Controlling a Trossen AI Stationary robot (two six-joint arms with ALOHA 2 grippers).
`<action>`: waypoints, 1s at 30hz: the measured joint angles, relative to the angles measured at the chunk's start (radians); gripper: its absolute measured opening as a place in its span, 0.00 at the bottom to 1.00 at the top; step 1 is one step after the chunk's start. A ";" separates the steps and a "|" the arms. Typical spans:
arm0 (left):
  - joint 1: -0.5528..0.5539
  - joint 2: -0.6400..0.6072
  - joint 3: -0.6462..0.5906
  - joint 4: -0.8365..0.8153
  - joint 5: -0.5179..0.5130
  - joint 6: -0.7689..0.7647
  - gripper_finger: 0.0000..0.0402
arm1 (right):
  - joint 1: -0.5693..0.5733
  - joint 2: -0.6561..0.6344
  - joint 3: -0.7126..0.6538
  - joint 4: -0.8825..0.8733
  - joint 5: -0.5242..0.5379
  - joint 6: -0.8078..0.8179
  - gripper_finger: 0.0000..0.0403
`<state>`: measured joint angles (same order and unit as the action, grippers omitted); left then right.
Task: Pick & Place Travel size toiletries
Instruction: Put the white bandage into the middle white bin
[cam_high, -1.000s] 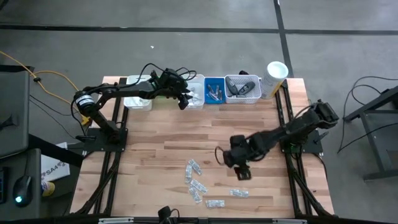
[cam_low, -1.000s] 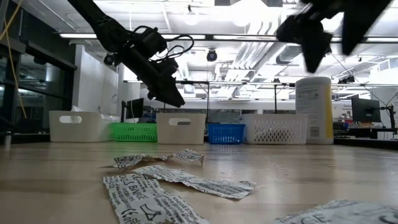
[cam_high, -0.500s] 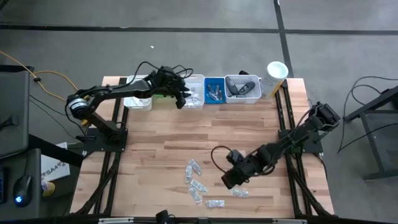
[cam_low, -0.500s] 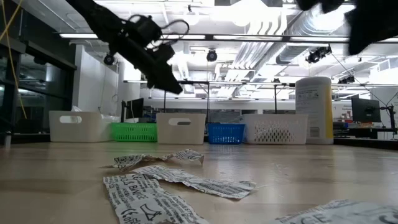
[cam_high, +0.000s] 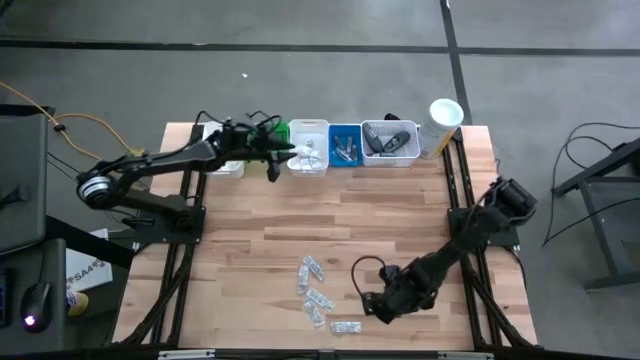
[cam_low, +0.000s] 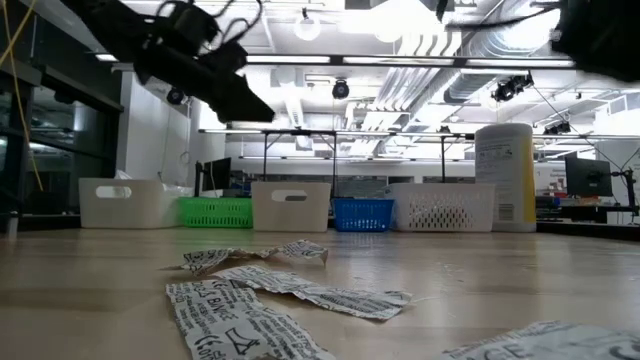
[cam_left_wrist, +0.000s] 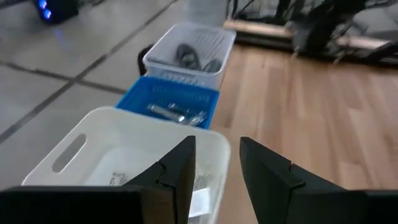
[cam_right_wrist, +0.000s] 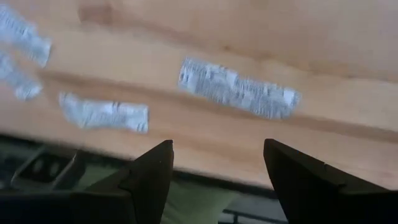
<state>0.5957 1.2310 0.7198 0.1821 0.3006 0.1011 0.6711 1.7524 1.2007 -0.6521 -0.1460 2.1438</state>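
Several white printed sachets lie flat on the wood near the table's near edge (cam_high: 318, 298), (cam_low: 290, 290). My right gripper (cam_high: 375, 306) hovers open and empty above them; in its wrist view (cam_right_wrist: 214, 168) one sachet (cam_right_wrist: 236, 88) lies ahead of the fingers and another (cam_right_wrist: 106, 114) to one side. My left gripper (cam_high: 278, 160) is open and empty in the air at the far bin row, beside the white bin (cam_left_wrist: 124, 143) that has sachets in it. In the low view it (cam_low: 235, 100) hangs high over the bins.
Along the far edge stand a white bin (cam_high: 222, 152), a green bin (cam_high: 272, 132), a second white bin (cam_high: 308, 147), a blue bin with small items (cam_high: 346, 145), a white mesh bin with dark containers (cam_high: 390, 142) and a tall white canister (cam_high: 443, 122). Bare wood lies between bins and sachets.
My right gripper has swung toward the table's near edge and down, from the middle of the table to above the sachets. My left gripper has moved toward the table's left along the bin row and risen, staying open.
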 joint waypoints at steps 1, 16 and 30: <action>-0.001 -0.020 -0.015 0.010 0.005 -0.001 0.31 | -0.006 0.011 0.000 0.000 -0.003 0.009 0.60; -0.040 -0.134 -0.112 0.032 0.028 0.005 0.31 | 0.000 0.146 0.000 0.049 0.056 0.178 0.55; -0.040 -0.134 -0.112 0.025 0.033 0.052 0.31 | 0.001 0.212 0.006 0.034 -0.054 0.238 0.47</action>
<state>0.5556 1.0973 0.6075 0.2073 0.3336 0.1532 0.6724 1.9645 1.2064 -0.6183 -0.2005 2.3821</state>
